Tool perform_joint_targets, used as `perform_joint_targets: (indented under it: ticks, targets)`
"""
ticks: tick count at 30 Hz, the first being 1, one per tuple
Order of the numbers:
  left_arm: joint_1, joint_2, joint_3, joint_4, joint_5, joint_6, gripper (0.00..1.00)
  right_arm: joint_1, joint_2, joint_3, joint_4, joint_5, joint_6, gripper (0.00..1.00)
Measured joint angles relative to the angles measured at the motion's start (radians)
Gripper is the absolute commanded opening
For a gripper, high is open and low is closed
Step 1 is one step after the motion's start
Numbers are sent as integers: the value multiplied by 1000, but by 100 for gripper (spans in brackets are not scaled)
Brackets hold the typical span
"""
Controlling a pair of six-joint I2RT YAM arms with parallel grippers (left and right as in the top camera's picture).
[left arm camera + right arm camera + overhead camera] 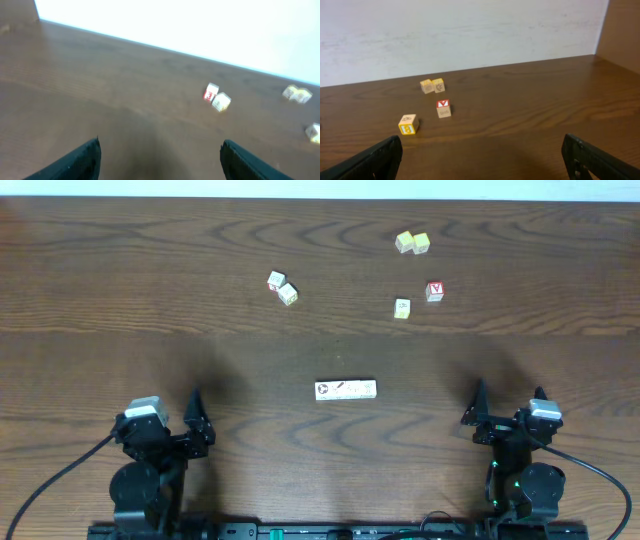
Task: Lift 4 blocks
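Blocks [346, 390] lay in a tight row at the middle of the counter [100, 270]. They were pale cream with faint printed marks and touched side to side, though the seams between them were hard to make out from overhead. The counter was dark brown wood with wavy grain, and a strip of white wall [300, 188] ran along its far edge. Farther back sat a loose pair [282, 287], a yellow-topped pair [412, 243], a single cube [402, 308] and a red cube [434, 291]. The left end effector [165, 402] and right end effector [510, 392] sat at the near edge, well apart from the row, both spread wide and empty.

The left wrist view was blurred. The left end effector [160, 145] gaped open, its dark fingers [75, 160] cut off by the bottom edge, with bare counter between them. The loose pair [216, 97] showed a red mark on one face. The yellow-topped pair [296, 93] was a smear, and the single cube [313, 131] was clipped by the right edge. The wall [175, 20] was washed out white.

In the right wrist view, the right end effector [481, 140] stood open, its fingers [375, 162] also cut off below. The wall [470, 35] looked matte with faint streaks, and a brown wood panel [620, 30] closed the right side. The yellow-topped pair [432, 85], red cube [443, 108] and single cube [408, 124] rested on the grained counter [530, 115].
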Motion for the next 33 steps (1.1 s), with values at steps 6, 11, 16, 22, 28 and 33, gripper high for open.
perform_joint_targets:
  ticks: [6,11,16,22,28,33]
  targets:
    - [0,-49,-153,257,2,8,77,0,0,0,0,0,0,99]
    - [0,-50,-267,496,4,12,77,0,0,0,0,0,0,99]
    - [0,-50,-300,517,5,12,77,0,0,0,0,0,0,99]
    - [0,-51,-296,371,14,13,77,0,0,0,0,0,0,99]
    - [0,-51,-295,369,25,19,77,0,0,0,0,0,0,99]
    - [0,-51,-294,368,29,49,76,0,0,0,0,0,0,99]
